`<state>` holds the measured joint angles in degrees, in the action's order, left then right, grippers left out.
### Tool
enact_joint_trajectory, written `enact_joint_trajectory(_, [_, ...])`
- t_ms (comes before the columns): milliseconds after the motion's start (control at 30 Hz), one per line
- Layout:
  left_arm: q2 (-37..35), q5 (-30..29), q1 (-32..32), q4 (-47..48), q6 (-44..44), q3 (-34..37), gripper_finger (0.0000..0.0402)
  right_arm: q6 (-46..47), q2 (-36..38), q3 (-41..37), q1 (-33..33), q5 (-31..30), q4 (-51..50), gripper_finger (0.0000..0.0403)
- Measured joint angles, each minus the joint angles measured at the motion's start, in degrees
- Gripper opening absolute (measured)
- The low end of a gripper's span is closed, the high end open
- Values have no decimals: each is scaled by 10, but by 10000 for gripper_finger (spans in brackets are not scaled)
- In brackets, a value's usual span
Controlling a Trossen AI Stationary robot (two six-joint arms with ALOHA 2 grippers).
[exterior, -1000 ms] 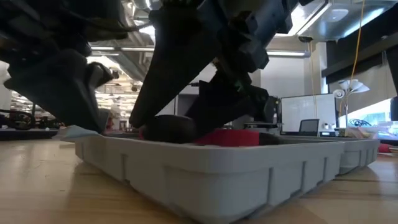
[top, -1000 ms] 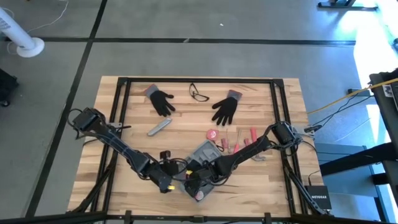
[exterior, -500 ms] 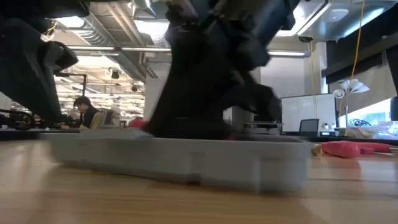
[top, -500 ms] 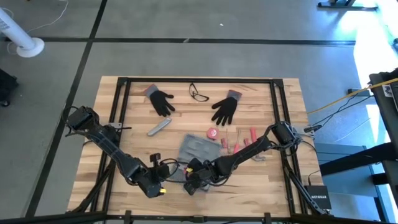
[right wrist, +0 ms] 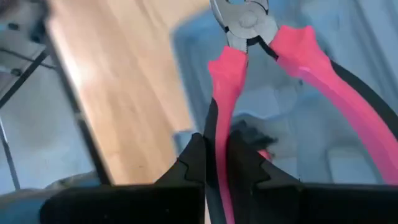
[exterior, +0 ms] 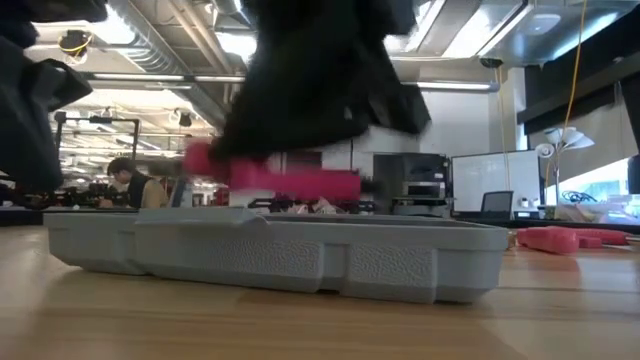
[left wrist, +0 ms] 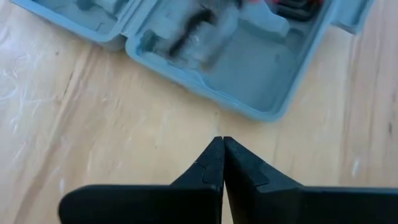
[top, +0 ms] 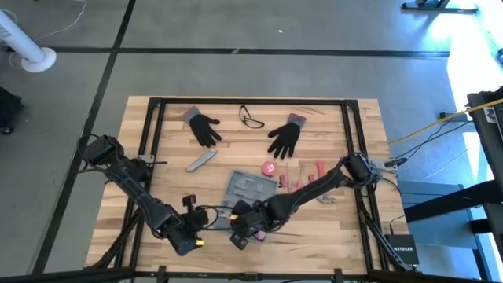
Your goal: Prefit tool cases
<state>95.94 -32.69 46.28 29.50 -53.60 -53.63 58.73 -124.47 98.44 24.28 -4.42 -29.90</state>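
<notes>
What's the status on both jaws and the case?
Left gripper shut, empty, just short of the tool case. Right gripper shut on one handle of the pink pliers, above the open case. Nothing in the way.

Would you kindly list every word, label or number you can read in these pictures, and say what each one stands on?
"NETGEAR" stands on the small black box beside the table's right edge in the high view.
The tool case shows no lettering that can be read in any view.
The pink-handled pliers show none in the right wrist view.
The screens in the room behind are too small to read.
</notes>
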Motion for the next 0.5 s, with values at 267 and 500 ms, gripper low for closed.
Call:
enact_joint_trajectory(267, [0, -12, 5, -1, 15, 0, 0, -83, 27, 70, -37, -41, -213, 26])
enact_joint_trajectory(500, [0, -32, -40, -45, 133, 0, 0, -127, 138, 10, -94, -94, -361, 26])
